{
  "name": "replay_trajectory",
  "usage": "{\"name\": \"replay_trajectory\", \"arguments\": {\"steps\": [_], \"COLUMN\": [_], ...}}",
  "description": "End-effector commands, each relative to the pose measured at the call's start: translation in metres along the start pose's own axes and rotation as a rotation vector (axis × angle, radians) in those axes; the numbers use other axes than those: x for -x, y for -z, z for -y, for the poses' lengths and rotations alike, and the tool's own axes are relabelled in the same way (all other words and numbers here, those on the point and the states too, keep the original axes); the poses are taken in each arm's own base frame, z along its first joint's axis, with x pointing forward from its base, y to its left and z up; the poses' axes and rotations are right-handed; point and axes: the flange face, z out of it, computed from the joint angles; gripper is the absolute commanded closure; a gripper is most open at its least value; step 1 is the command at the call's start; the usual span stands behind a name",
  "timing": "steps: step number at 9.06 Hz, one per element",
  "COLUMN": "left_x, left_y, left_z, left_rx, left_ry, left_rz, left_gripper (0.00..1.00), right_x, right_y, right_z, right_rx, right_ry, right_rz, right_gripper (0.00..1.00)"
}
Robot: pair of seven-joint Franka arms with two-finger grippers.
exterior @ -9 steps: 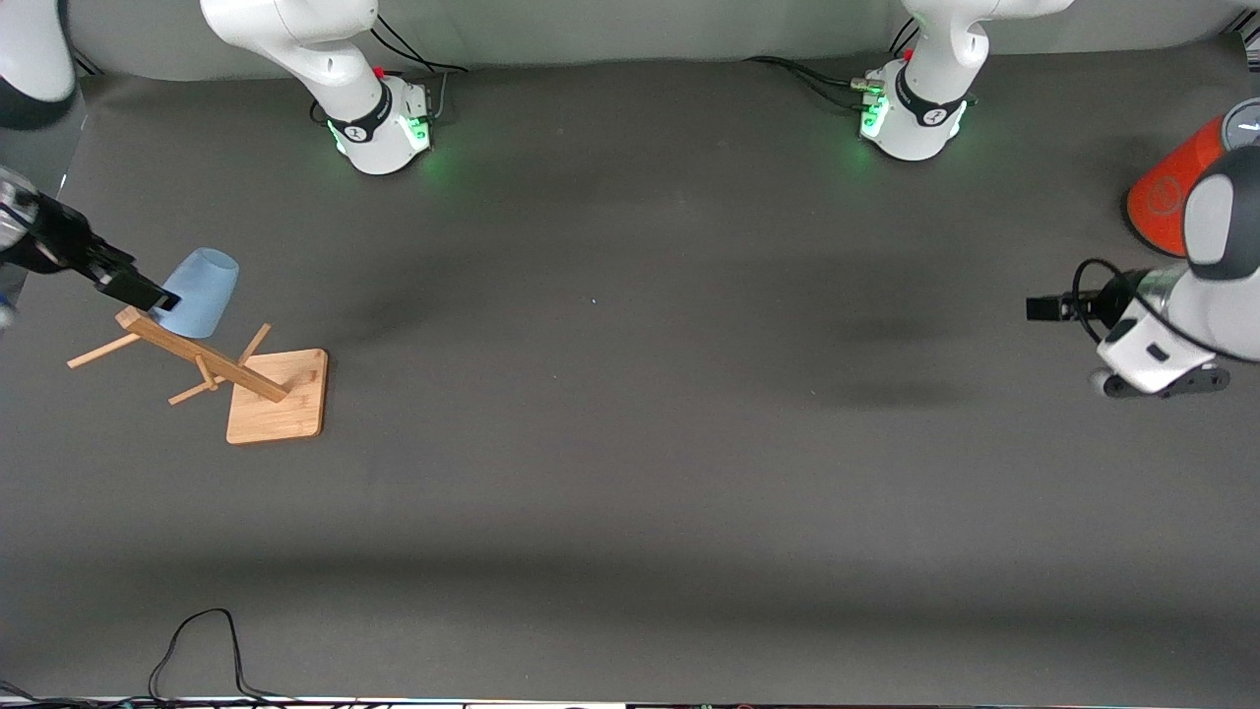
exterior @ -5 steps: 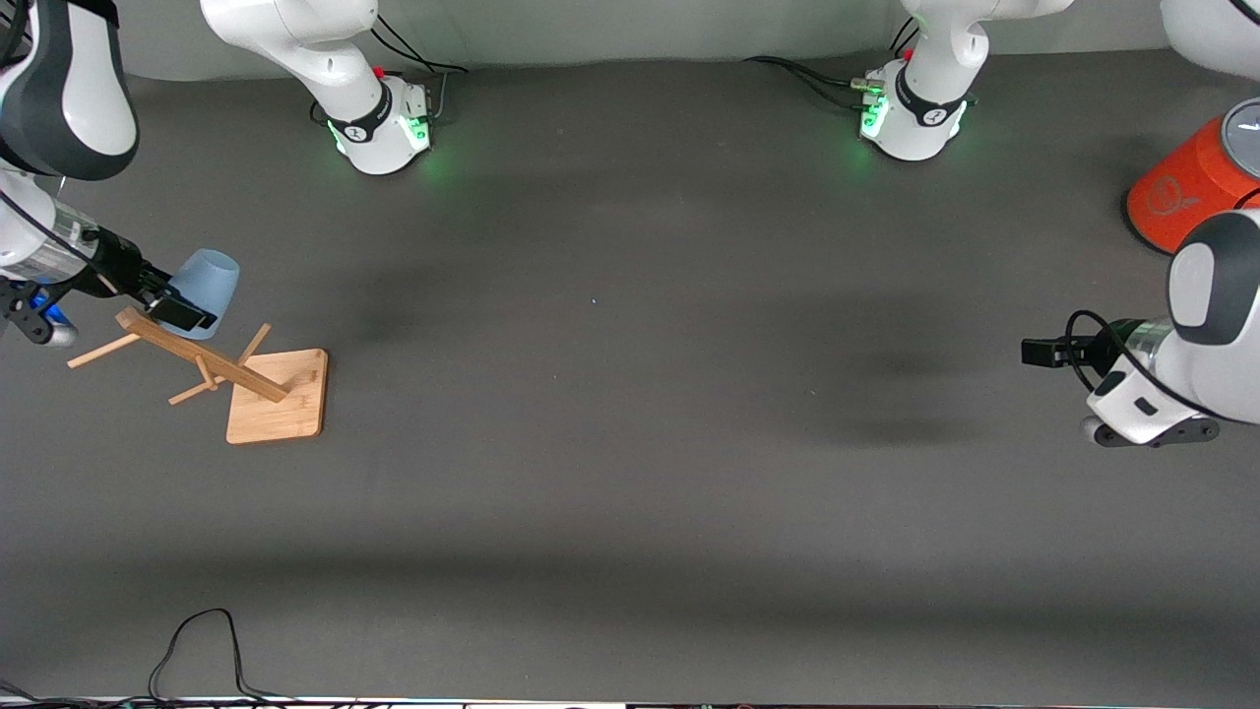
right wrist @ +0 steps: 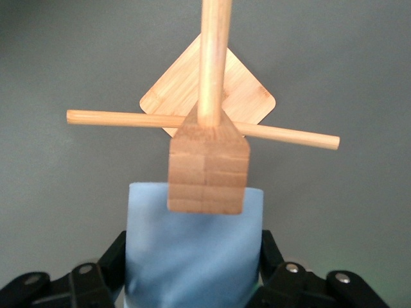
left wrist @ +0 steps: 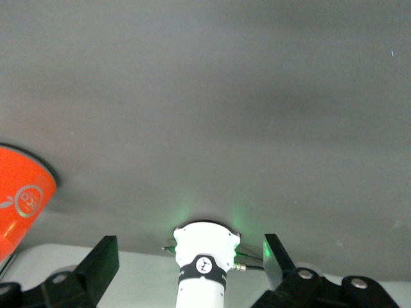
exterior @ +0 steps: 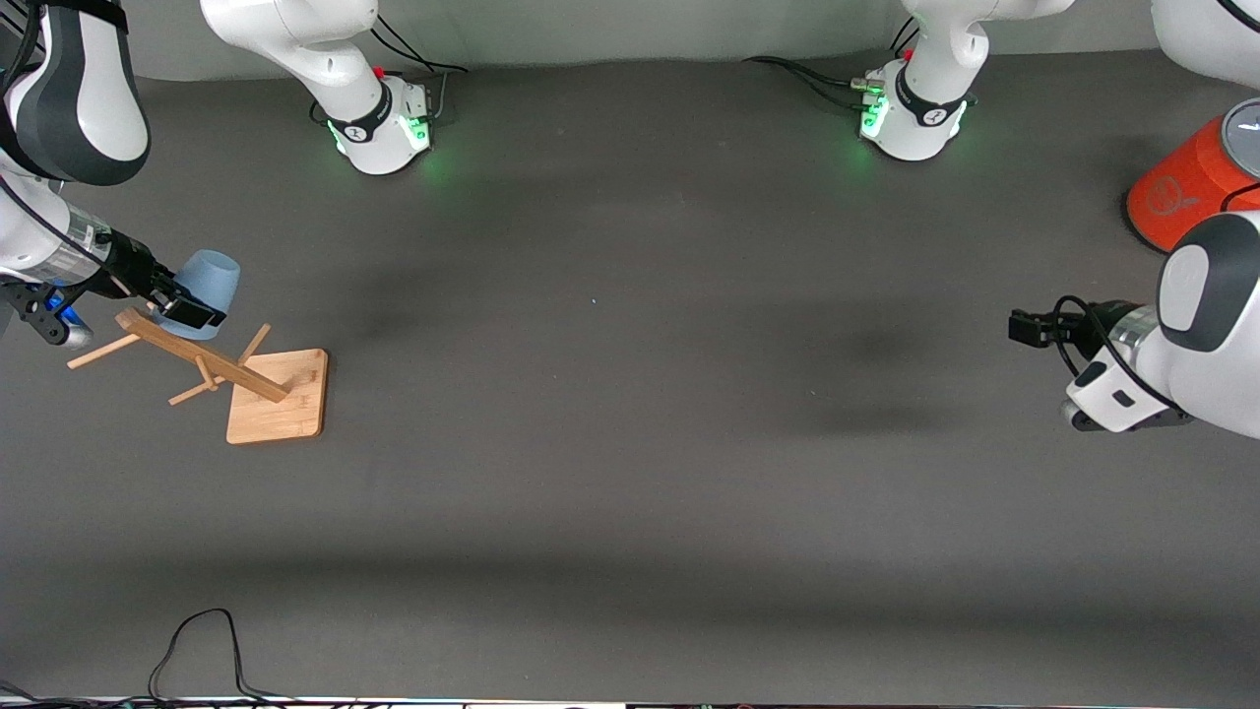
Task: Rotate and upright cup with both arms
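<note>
- right tool (exterior: 187, 307) at the right arm's end of the surface (exterior: 630, 473), over the wooden rack (exterior: 212, 366); its fingers (right wrist: 115, 256) sit one on each side of the cup (exterior: 205, 286), pressed to the walls in the right wrist view, so closed on it
- cup: pale blue, tilted, hanging on the rack's top part, closed bottom pointing up and away from the tool; wider rim end sits between the fingers; in the right wrist view the cup (right wrist: 192, 250) lies under the rack's square post top (right wrist: 207, 168)
- rack: square base flat on the surface, leaning post, thin round pegs (right wrist: 202, 127) crossing it; base is nearer the front camera than the cup
- left tool (exterior: 1024, 327) at the left arm's end of the surface, up in the air over bare surface, holding nothing; left wrist view shows both fingers (left wrist: 103, 260) wide apart with nothing between; left arm is moving
- orange can (exterior: 1181, 187) with grey lid stands at the left arm's end, farther from the front camera than the left tool, well apart from the cup
- left arm's base (left wrist: 204, 269) with green light shows in the left wrist view
</note>
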Motion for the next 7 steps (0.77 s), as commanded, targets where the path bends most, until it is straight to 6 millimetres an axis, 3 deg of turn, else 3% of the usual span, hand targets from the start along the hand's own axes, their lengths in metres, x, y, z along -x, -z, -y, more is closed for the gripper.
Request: {"name": "replay_trajectory", "arguments": {"steps": [1, 3, 5, 7], "left_x": [-0.024, -0.028, -0.018, -0.018], "left_y": [-0.020, -0.026, -0.027, -0.028], "left_z": [-0.022, -0.059, -0.101, -0.112], "left_rx": [0.024, 0.015, -0.028, -0.005], "left_ry": [0.004, -0.024, 0.026, 0.019], "left_rz": [0.060, 0.063, 0.056, 0.054], "left_gripper": [0.00, 0.00, 0.00, 0.00], "right_x": [0.009, 0.031, 0.074, 0.134], "right_y": [0.017, 0.066, 0.103, 0.125], "right_z": [-0.001, -0.004, 0.018, 0.070], "right_rx": [-0.025, -0.029, 0.002, 0.015], "right_ry": [-0.011, -0.017, -0.067, -0.128], "right_rz": [-0.002, 0.010, 0.023, 0.011], "right_gripper": [0.47, 0.47, 0.47, 0.47]}}
